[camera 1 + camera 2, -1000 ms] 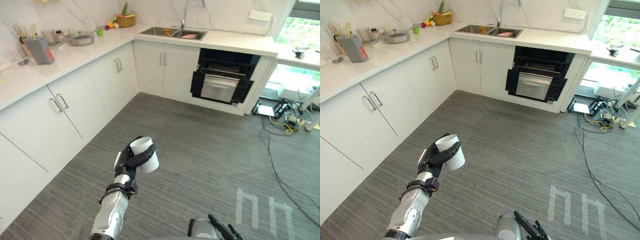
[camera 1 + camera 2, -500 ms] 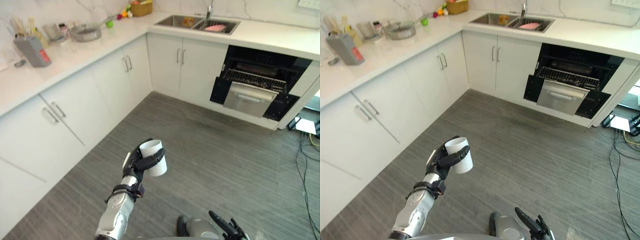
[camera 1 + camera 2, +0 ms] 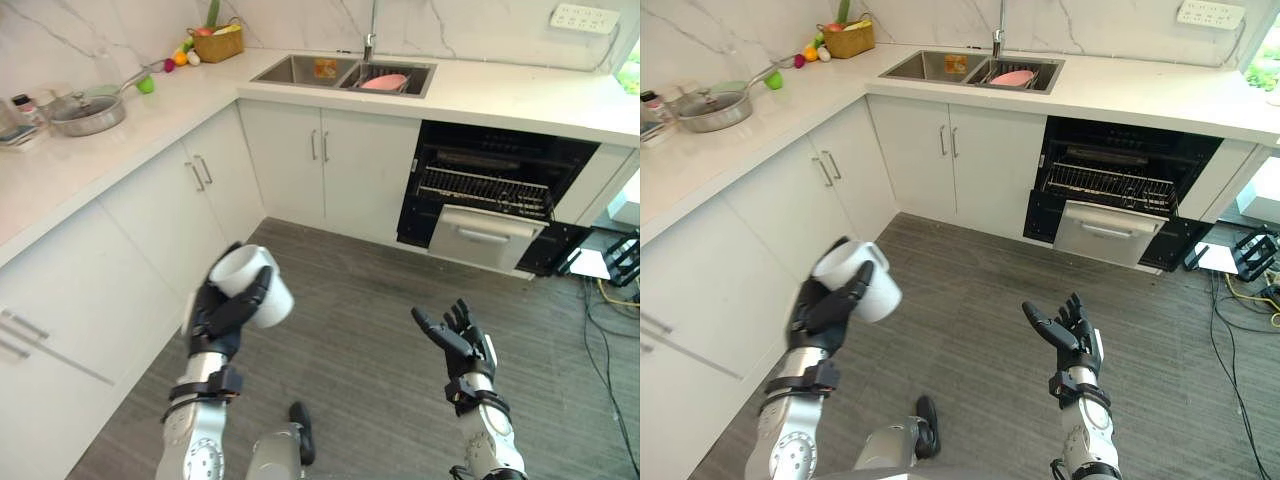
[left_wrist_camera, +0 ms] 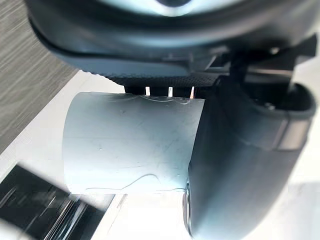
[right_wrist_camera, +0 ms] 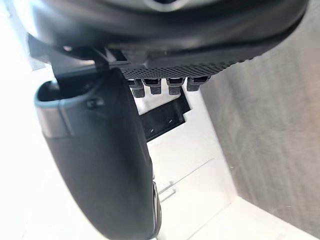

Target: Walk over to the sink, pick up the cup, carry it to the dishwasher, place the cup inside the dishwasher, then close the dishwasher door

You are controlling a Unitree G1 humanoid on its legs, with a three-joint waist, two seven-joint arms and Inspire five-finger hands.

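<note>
Left eye view: cup (image 3: pixel 252 285) is clamped in left hand (image 3: pixel 222 318); right hand (image 3: pixel 463 342) is spread, empty. Grip should be held firm until the open dishwasher (image 3: pixel 490 195) is reached.

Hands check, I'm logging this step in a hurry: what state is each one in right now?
Left hand: fingers curled round the white cup.
Right hand: open, holding nothing.

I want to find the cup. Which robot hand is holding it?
The left robot hand: its dark fingers curl round the white cylindrical cup, while the right robot hand is open and empty.
</note>
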